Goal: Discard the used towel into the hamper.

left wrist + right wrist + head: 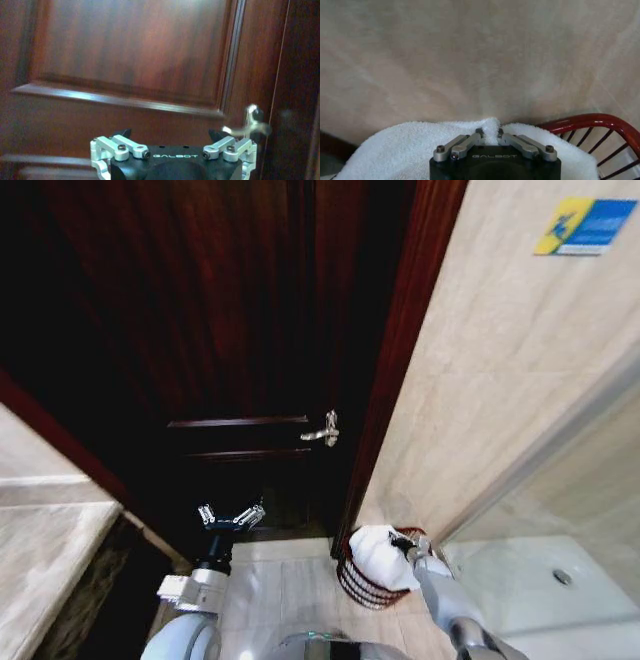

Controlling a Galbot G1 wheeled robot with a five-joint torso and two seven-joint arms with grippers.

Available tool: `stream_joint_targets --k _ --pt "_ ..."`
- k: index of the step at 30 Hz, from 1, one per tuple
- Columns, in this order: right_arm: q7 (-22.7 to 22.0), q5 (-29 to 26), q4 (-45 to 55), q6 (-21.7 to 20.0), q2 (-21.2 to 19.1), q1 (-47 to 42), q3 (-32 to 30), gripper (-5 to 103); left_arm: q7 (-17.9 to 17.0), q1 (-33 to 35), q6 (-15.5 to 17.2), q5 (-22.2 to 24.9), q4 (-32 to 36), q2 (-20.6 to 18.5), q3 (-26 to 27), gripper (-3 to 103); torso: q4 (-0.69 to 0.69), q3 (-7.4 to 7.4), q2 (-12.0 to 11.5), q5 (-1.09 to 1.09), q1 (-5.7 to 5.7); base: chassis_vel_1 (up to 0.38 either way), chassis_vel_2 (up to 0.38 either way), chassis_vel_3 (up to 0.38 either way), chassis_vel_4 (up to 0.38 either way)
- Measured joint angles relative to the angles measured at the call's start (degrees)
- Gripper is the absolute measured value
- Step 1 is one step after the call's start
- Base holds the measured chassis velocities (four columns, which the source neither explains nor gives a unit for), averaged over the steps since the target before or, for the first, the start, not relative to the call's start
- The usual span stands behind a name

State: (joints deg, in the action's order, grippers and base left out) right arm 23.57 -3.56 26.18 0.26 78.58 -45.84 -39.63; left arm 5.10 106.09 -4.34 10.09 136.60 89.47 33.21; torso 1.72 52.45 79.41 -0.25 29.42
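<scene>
Over the hamper [372, 585], at the wall's foot, the right gripper [490, 132] pinches a fold of the white towel [378, 555], which hangs directly above the rim. The left gripper [231, 516] hovers spread open near the door [240, 330].

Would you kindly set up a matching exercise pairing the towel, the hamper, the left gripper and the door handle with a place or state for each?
Things:
1. towel
2. hamper
3. left gripper
4. door handle

Descriptions:
A. open, holding nothing, facing the dark door
B. silver, on the door's edge
C. white, pinched by the right gripper over the basket rim
D. reddish-brown ribs, on the floor by the beige wall

Pairs: 1-C, 2-D, 3-A, 4-B
</scene>
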Motion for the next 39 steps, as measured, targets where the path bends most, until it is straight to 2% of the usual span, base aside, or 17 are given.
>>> stream_joint_targets --k 2,4,6,7,10,11,13,14,16,17,19,20,21,22,24,28,39 --pt "0.1 1.1 -0.9 0.1 0.2 0.0 -0.9 5 0.0 0.0 0.0 0.0 0.0 0.0 0.0 100 0.13 -0.01 0.0 0.15 0.0 -0.414 0.34 0.32 -0.364" --pt "0.2 2.5 -1.7 0.6 0.4 0.1 -2.2 5 0.0 0.0 0.0 0.0 0.0 0.0 0.0 100 0.17 -0.01 0.0 0.26 0.0 -0.39 0.355 0.391 -0.375" --pt "0.1 3.2 -1.9 1.0 0.5 0.0 -3.4 5 0.0 0.0 0.0 0.0 0.0 0.0 0.0 100 0.12 0.02 0.0 0.3 0.01 -0.358 0.355 0.042 -0.266" --pt "0.1 2.9 -1.0 1.3 0.5 -0.6 -3.7 5 0.0 0.0 0.0 0.0 0.0 0.0 0.0 100 0.18 0.01 -0.1 0.27 0.0 -0.353 0.359 0.042 -0.266" --pt "0.0 -1.3 5.0 0.7 0.0 -4.4 -2.3 3 0.0 0.1 0.0 0.0 0.0 0.0 0.0 100 0.08 0.06 -0.1 0.18 0.0 -0.322 0.345 0.285 -0.147" --pt "0.3 -2.6 8.4 0.6 -0.3 -6.3 -1.3 8 0.0 0.1 0.0 0.0 0.0 0.0 0.0 100 0.06 0.07 -0.1 0.19 0.01 -0.307 0.271 0.128 -0.152" --pt "0.6 -5.6 14.9 0.3 -0.5 -9.6 0.2 13 0.0 0.0 0.0 0.0 0.0 0.0 0.0 100 0.1 0.19 -0.3 0.37 0.24 -0.219 0.151 -0.011 -0.351" --pt "-0.1 -7.2 16.4 -0.2 -0.7 -10.8 0.4 17 0.0 0.0 0.0 0.0 0.0 0.0 0.0 100 0.1 0.16 -0.3 0.59 0.21 -0.205 0.099 0.402 -0.41" --pt "-0.9 -8.1 17.7 -0.5 -0.9 -11.8 0.4 21 0.1 0.0 0.0 0.0 0.0 0.0 0.0 100 0.14 0.11 -0.3 0.57 0.16 -0.114 0.099 0.402 -0.233" --pt "-2.7 -10.0 22.5 -1.9 -1.3 -14.4 0.5 26 0.4 0.2 -0.1 0.0 0.0 -0.1 -0.2 100 0.19 0.09 -0.2 0.11 0.13 -0.022 0.1 0.056 -0.233" --pt "-4.5 -11.9 25.0 -3.2 -1.3 -16.5 0.8 31 0.4 0.2 0.0 0.0 0.0 -0.1 -0.2 100 0.17 0.07 -0.2 0.13 0.12 -0.022 0.1 0.119 -0.029" --pt "-6.4 -14.3 29.3 -4.5 -1.2 -19.1 1.5 31 0.1 0.1 0.0 0.0 0.0 0.0 0.0 100 0.19 0.05 -0.2 0.35 0.1 0.051 0.056 0.119 0.053" --pt "-9.3 -16.6 39.4 -6.3 -1.0 -23.9 2.9 31 0.1 0.0 0.0 0.0 0.0 0.0 0.0 100 0.16 0.05 -0.2 0.29 0.1 0.003 -0.015 0.021 0.071" --pt "-9.3 -16.6 39.4 -6.3 -1.0 -23.9 2.9 31 0.1 0.0 0.0 0.0 0.0 0.0 0.0 100 0.16 0.05 -0.2 0.29 0.1 0.003 -0.015 0.021 0.071" --pt "-13.1 -17.6 53.0 -8.6 -0.7 -30.3 4.7 33 0.0 0.0 0.0 0.0 0.0 0.0 0.0 100 0.13 0.03 -0.1 0.22 0.05 -0.004 -0.086 -0.011 0.058" --pt "-17.1 -17.8 61.4 -10.0 -0.3 -34.6 6.3 33 0.0 0.0 0.0 0.0 0.0 0.0 0.0 100 0.18 0.01 -0.1 0.25 0.04 -0.007 -0.044 -0.01 0.026" --pt "-17.4 -16.4 64.0 -8.2 1.4 -36.4 4.5 33 0.0 0.0 0.0 0.0 0.0 0.0 0.0 100 0.1 -1.51 -2.9 0.23 -1.28 0.0 0.0 0.0 0.0"
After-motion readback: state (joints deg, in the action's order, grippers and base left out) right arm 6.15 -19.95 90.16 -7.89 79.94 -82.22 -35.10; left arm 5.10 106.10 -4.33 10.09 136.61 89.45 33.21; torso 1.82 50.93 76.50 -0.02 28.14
